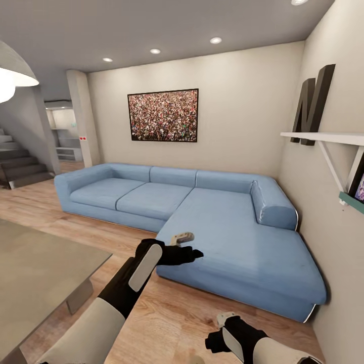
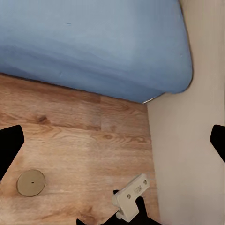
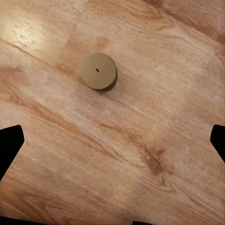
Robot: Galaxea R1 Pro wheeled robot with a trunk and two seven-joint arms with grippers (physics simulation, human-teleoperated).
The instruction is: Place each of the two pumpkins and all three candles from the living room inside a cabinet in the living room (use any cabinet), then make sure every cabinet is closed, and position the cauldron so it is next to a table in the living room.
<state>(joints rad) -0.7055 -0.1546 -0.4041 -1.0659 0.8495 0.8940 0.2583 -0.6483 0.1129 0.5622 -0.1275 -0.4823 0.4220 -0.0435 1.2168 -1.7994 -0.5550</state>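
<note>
At the head view's left edge sat the grey table (image 1: pixel 45 263). The left gripper (image 1: pixel 188 254), mid-frame, and right gripper (image 1: pixel 215 343), lower right, both gaped wide and empty. One candle (image 3: pixel 97 71) stood on the wooden floor (image 3: pixel 154 140), unstowed; seemingly most work remained.
</note>
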